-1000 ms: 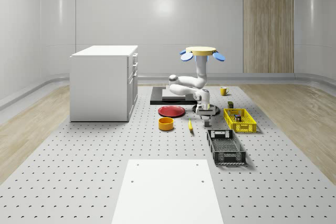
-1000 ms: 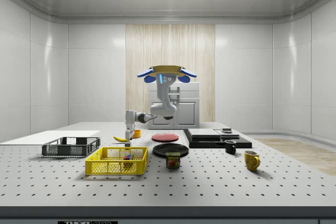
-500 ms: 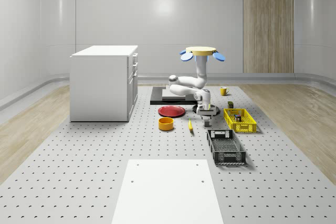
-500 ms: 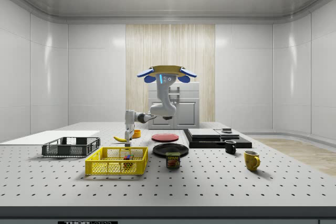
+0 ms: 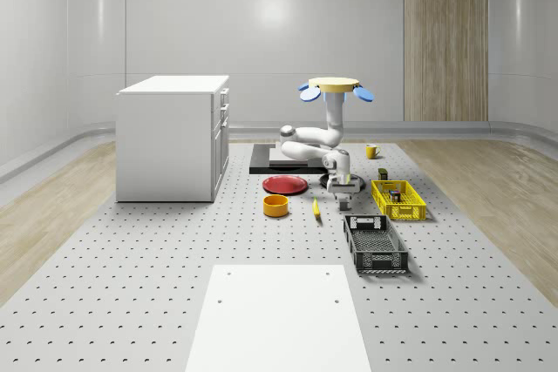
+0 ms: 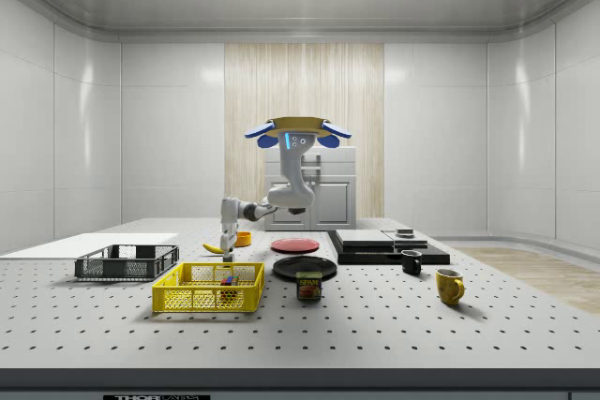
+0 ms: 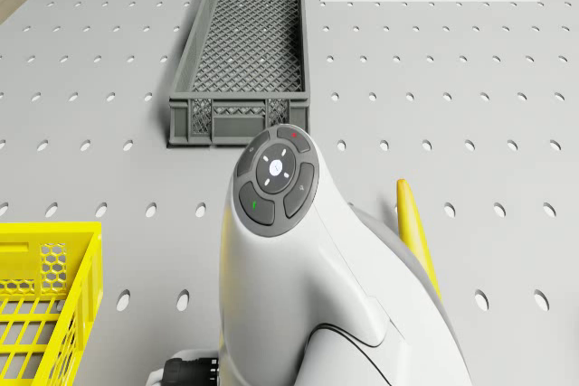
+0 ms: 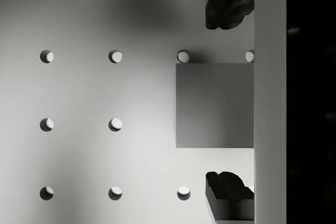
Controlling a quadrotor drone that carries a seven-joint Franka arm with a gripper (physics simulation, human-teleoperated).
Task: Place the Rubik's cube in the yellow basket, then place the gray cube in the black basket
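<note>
Your drone [image 5: 336,86] hovers above the perforated counter [image 5: 174,250], over the black trays and red plate [image 5: 285,185] at the far end, with its arm [image 5: 314,141] folded down toward you.

The white cabinet [image 5: 173,137] stands well apart from the gripper, toward the whole-scene view's left.

A flat white panel [image 5: 279,315] lies on the counter well in front of the gripper, at the near edge.

The black basket [image 5: 375,242] sits near the gripper, just in front of it and slightly toward the whole-scene view's right; in the drone view [image 7: 242,51] its mesh floor is bare.

The yellow basket [image 5: 398,199] lies just beside the gripper, toward the whole-scene view's right. The Rubik's cube [image 6: 226,280] rests inside it, seen through the mesh in the side view.

The orange bowl [image 5: 276,206] and the banana [image 5: 316,208] lie near the gripper, toward the whole-scene view's left, the banana the closer of the two.

The gripper [image 5: 343,198] points straight down, low over the counter between the banana and the yellow basket. In the wrist view [image 8: 231,100] its fingers [image 8: 227,6] are spread wide, one on each side of the gray cube [image 8: 214,105], with a clear gap between each finger and the cube.

The gray cube rests on the counter directly beneath the gripper, between the spread fingers.
</note>
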